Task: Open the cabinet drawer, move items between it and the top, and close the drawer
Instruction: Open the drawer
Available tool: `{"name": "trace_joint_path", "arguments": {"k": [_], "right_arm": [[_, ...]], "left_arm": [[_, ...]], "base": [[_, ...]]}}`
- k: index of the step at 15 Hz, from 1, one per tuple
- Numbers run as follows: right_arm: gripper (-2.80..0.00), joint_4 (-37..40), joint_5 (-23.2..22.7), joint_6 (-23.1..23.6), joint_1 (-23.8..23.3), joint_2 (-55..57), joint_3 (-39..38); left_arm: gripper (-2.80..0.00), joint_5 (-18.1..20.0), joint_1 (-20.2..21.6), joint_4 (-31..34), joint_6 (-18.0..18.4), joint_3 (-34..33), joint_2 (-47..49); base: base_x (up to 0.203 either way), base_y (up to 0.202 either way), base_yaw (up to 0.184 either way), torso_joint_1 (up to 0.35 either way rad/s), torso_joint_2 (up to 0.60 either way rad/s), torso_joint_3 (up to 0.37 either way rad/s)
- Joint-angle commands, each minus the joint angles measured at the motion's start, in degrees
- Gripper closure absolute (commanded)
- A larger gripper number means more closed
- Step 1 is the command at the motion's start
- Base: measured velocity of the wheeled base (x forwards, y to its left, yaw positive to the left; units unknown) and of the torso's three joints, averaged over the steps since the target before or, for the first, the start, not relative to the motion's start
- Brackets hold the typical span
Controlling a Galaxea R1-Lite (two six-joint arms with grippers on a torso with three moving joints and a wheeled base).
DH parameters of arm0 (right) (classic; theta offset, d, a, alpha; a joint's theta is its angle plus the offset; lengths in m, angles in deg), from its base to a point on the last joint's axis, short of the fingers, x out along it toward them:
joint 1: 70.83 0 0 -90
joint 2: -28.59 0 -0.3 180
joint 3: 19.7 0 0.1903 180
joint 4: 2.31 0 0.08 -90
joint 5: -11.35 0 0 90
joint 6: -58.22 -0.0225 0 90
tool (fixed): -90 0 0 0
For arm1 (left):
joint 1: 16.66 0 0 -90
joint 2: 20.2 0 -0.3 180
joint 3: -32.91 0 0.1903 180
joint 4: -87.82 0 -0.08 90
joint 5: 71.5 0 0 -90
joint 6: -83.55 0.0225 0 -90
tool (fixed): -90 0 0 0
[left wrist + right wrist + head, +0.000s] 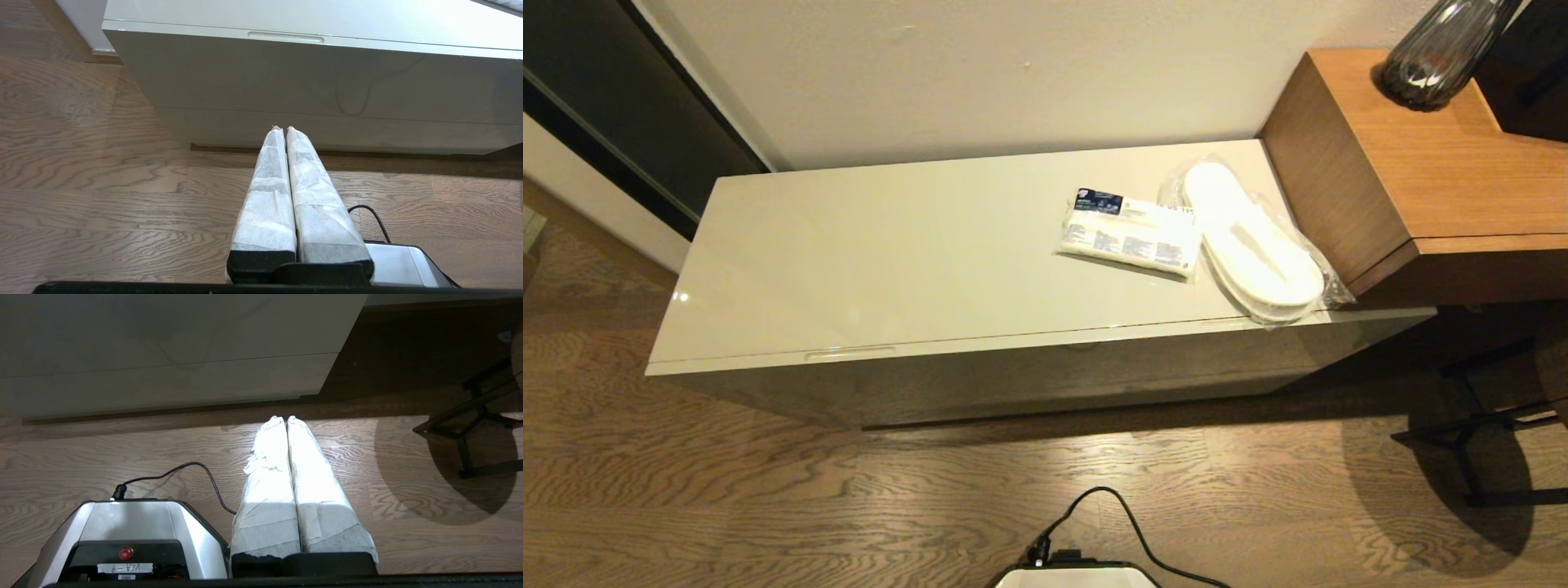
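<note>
The low cream cabinet's top (890, 253) carries a white packet with a dark blue label (1131, 234) and white slippers in clear plastic (1254, 243) at its right end. The cabinet drawer (1045, 367) is shut, with a recessed grip (286, 37) at its upper edge. The crinkly bag with the green band is out of view. My left gripper (282, 129) hangs shut and empty over the floor, short of the drawer front (318, 77). My right gripper (283, 418) is shut and empty too, low above the floor near the cabinet's right part (171, 375).
A brown wooden desk (1429, 171) butts against the cabinet's right end, with a dark glass vase (1441, 53) on it. A black stool frame (1478, 433) stands on the floor at the right. My base (1074, 572) and its black cable (1127, 523) lie in front.
</note>
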Motion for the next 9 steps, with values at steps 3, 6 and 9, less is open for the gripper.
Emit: {"name": "trace_joint_path", "arguments": {"k": [3,6,9], "right_arm": [[0.00,0.0,0.0,-0.1,0.0,0.1,-0.2],[0.00,0.0,0.0,-0.1,0.0,0.1,-0.2],[0.00,0.1,0.0,0.4,0.0,0.1,-0.2]], "left_arm": [[0.00,0.0,0.0,-0.1,0.0,0.0,0.1],[0.00,-0.1,0.0,-0.1,0.0,0.0,0.1],[0.00,-0.1,0.0,-0.1,0.0,0.0,0.1]], "base": [[0.000,0.000,0.000,0.000,0.00,0.000],[0.000,0.000,0.000,0.000,0.00,0.000],[0.000,0.000,0.000,0.000,0.00,0.000]]}}
